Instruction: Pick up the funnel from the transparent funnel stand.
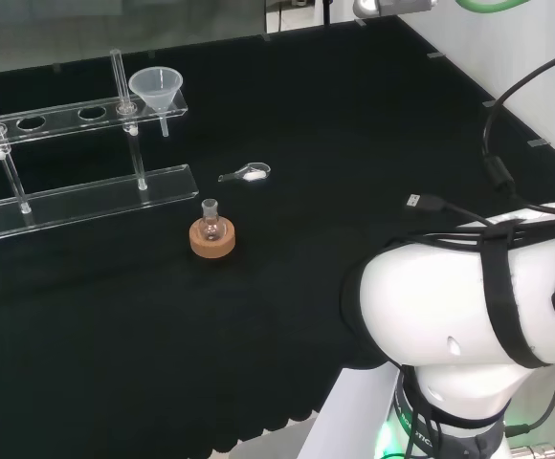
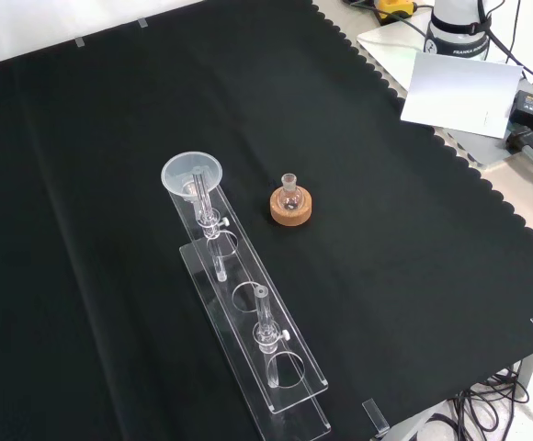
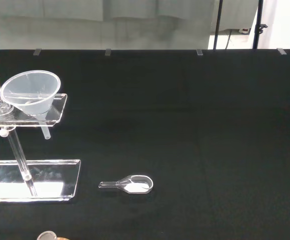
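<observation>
Well back, arm (image 1: 469,316) folded, funnel (image 1: 156,89) in stand (image 1: 67,120)

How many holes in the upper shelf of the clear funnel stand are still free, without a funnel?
3. In the front view, the upper shelf has three free holes in a row toward its near end; the funnel fills the far-end hole. The clear plastic may hide more.

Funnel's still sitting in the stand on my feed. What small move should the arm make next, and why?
Probably a reach toward the funnel, nothing finer yet. It sits in the end hole of the clear stand, stem hanging through, untouched. The arm's white link is well back from it, with the flask on its cork ring between, so keep the approach high.
</observation>
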{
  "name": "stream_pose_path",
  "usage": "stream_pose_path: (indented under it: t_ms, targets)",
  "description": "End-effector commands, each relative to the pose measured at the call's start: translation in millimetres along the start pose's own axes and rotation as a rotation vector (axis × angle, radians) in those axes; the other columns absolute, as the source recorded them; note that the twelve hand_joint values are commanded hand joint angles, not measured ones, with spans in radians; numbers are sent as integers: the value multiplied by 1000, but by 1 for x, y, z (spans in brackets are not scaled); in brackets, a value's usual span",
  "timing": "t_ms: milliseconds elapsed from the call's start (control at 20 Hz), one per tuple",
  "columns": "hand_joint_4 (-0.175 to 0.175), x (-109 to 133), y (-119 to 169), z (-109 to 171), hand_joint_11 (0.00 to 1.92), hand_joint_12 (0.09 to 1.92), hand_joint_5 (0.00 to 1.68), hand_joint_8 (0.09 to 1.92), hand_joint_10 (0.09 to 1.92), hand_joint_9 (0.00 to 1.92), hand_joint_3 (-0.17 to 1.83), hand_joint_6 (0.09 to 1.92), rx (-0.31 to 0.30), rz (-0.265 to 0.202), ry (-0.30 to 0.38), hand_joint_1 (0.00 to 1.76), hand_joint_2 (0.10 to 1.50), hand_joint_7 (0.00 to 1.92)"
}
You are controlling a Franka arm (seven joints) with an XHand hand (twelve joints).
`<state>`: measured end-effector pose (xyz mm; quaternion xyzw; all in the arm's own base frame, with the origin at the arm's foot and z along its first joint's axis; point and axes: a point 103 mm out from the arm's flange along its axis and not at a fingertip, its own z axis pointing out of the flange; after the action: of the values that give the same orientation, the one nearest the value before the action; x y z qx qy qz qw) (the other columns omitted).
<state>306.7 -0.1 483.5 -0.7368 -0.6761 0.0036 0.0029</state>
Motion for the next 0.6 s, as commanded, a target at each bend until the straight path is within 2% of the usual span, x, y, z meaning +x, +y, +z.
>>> stream_pose_path:
  t_ms: [50,150,600]
  targets:
    - [21,-1,1,0,54,1290,87,306,620,90,599,179,-12,1,-9,0,1090,0]
    - [21,-2,1,0,29,1332,122,283,621,84,502,88,-11,2,-10,0,1140,0]
    - [21,-3,4,2,21,1349,144,280,624,90,455,87,2,26,-24,0,1163,0]
